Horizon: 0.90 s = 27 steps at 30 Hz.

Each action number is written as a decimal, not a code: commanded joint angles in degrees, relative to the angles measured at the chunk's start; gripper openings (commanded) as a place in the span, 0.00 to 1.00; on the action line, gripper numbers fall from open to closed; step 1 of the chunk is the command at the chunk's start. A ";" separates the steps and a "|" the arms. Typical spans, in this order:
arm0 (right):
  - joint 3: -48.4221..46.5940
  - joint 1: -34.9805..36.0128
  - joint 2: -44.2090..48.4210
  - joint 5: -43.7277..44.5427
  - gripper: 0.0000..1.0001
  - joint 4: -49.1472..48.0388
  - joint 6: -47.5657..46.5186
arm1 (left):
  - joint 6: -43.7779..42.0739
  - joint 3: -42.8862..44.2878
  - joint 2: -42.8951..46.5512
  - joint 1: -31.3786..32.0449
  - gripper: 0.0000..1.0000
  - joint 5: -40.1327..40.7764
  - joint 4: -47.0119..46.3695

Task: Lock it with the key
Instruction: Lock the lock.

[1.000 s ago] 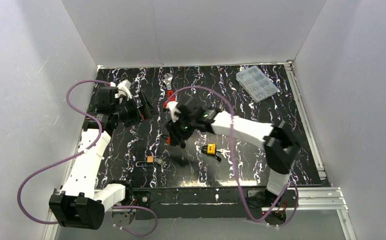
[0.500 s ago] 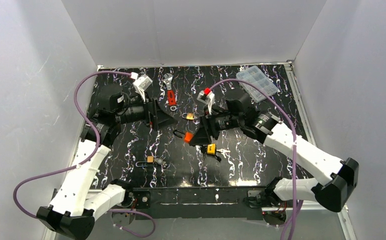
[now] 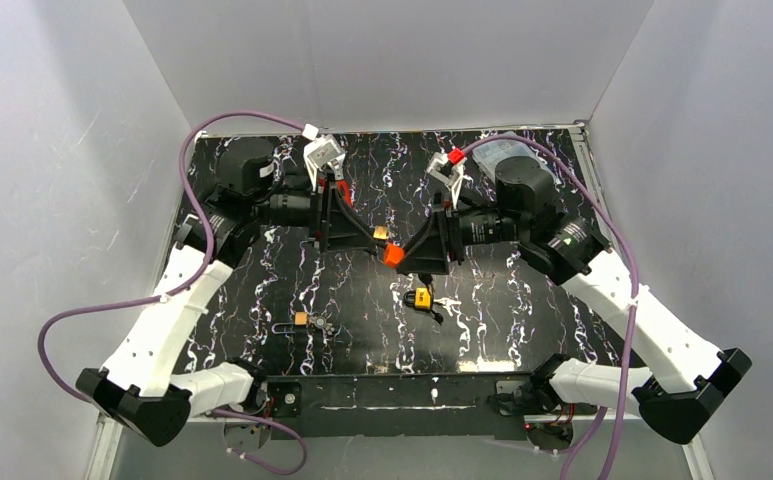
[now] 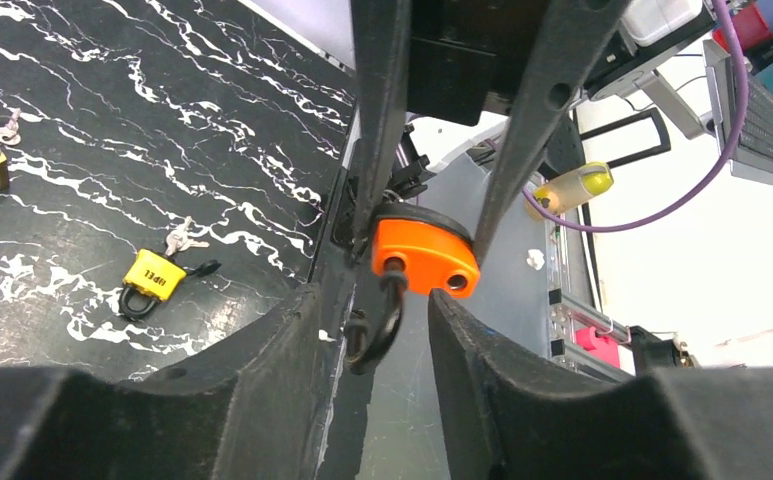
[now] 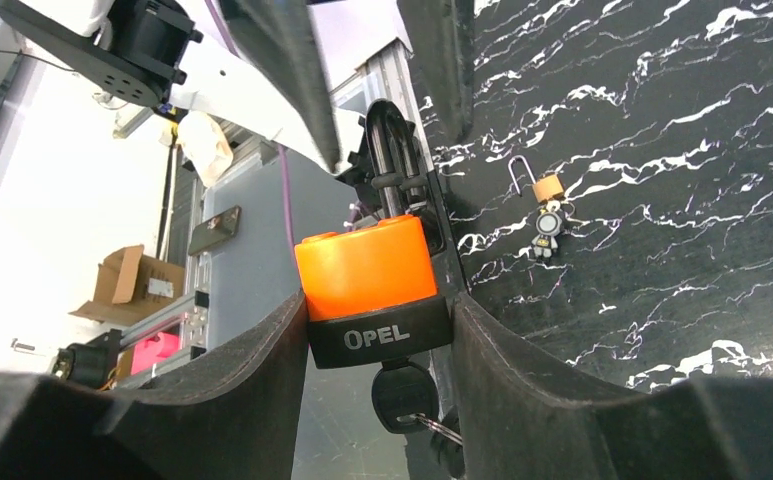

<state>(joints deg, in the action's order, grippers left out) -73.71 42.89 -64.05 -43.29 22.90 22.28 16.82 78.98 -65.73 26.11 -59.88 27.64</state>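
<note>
As the arms meet midair, right tool pinching the orange padlock (key inserted), the left tool narrows, still spread, around the shackle, so locking looks imminent.

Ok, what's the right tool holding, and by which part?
The orange padlock, clamped by the sides of its body in the right tool.

Left gripper and right gripper meet mid-table at an orange padlock, blocking your middle path. Yellow padlock and small padlock lie nearer; wrench and clear box beyond.
</note>
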 commanded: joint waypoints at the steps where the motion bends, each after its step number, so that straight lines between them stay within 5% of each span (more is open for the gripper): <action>1: -5.68 -1.04 0.78 -2.35 0.01 -1.50 -0.90 | -2.72 4.64 -1.32 0.67 0.39 0.67 3.91; 12: -7.05 -3.45 -0.57 -0.64 0.01 -0.57 -1.86 | -2.25 8.40 -4.40 3.03 0.05 1.13 5.68; 17: -7.14 -3.44 -0.54 2.24 0.01 -0.07 -3.00 | 1.21 9.64 -6.36 4.75 0.00 5.81 4.04; 22: -4.41 -3.76 0.49 6.55 0.63 -5.09 0.82 | 12.41 9.76 -6.04 4.92 0.00 11.95 -5.82; 27: 1.66 -8.85 3.74 5.22 0.74 -20.58 11.61 | 22.74 7.84 -4.80 4.92 0.00 14.64 -18.08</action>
<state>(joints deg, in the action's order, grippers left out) -75.48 37.34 -63.79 -37.10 19.57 24.32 28.84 86.63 -72.14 30.52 -48.66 24.18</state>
